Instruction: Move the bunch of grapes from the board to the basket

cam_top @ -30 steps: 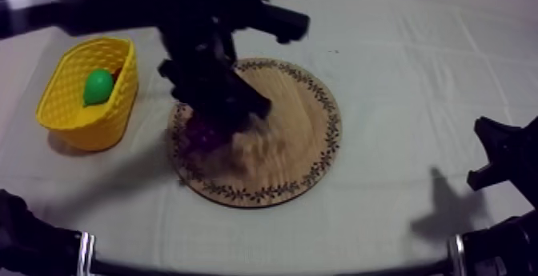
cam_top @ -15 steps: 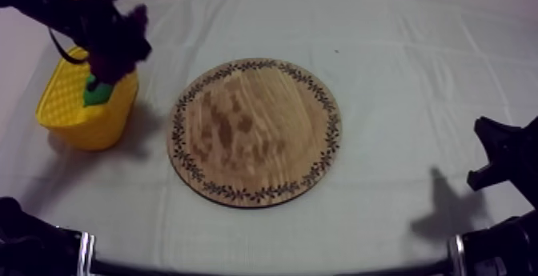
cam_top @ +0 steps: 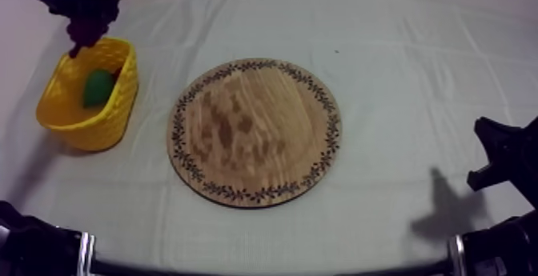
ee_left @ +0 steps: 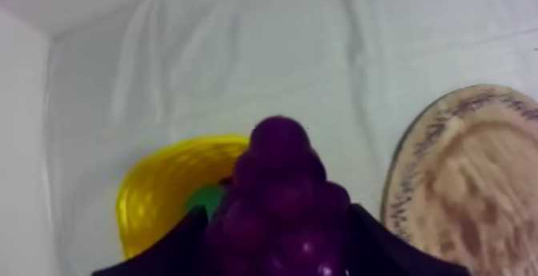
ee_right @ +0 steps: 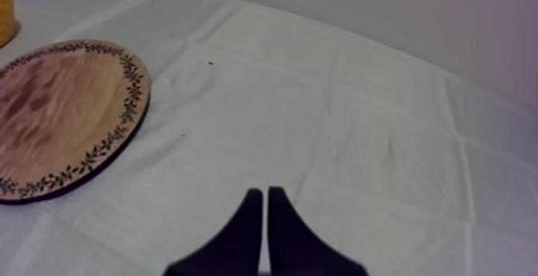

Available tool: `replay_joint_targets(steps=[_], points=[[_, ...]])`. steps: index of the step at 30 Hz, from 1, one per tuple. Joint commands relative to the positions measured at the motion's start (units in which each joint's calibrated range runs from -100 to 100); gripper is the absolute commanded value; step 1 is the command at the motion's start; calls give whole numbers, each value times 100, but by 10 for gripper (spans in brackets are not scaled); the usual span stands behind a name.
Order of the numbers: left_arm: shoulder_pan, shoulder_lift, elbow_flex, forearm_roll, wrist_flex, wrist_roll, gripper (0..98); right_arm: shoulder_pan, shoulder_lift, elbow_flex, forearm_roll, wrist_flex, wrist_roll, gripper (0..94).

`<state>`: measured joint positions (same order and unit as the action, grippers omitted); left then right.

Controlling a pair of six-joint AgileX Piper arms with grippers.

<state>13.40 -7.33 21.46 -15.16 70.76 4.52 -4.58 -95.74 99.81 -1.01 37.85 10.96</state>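
Observation:
The purple bunch of grapes [ee_left: 279, 203] hangs in my left gripper [ee_left: 276, 239], whose black fingers [ee_left: 172, 251] are shut on its sides. In the top view that gripper [cam_top: 85, 25] holds the grapes [cam_top: 80, 36] just above the far rim of the yellow basket [cam_top: 60, 103] at the table's left. The round wooden board [cam_top: 254, 132] lies bare in the middle. Over the cloth to the right of the board [ee_right: 64, 111], my right gripper [ee_right: 265, 230] is shut on nothing. It rests low at the right [cam_top: 490, 164] in the top view.
A green pear [cam_top: 98, 87] lies inside the basket; the left wrist view shows the pear [ee_left: 210, 200] under the grapes, within the basket's rim [ee_left: 156, 191]. An edge of the basket [ee_right: 6, 11] shows beyond the board. Open cloth spreads right of the board.
My left arm lifted the grapes off the board and carried them left, now up over the basket's far rim. The right arm has stayed still.

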Motion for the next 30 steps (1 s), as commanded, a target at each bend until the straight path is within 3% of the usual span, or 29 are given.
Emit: replay_joint_targets(steps=[1,13,30], points=[[-146,223,71,-2,-6,8,442,-2,-1,-3,1,-3,0,4],[-529,1064,470,-31,-311,140,413,-2,-1,-3,1,-3,0,4],[-800,1097,773,-48,-606,-10,436,-2,-1,-3,1,-3,0,4]])
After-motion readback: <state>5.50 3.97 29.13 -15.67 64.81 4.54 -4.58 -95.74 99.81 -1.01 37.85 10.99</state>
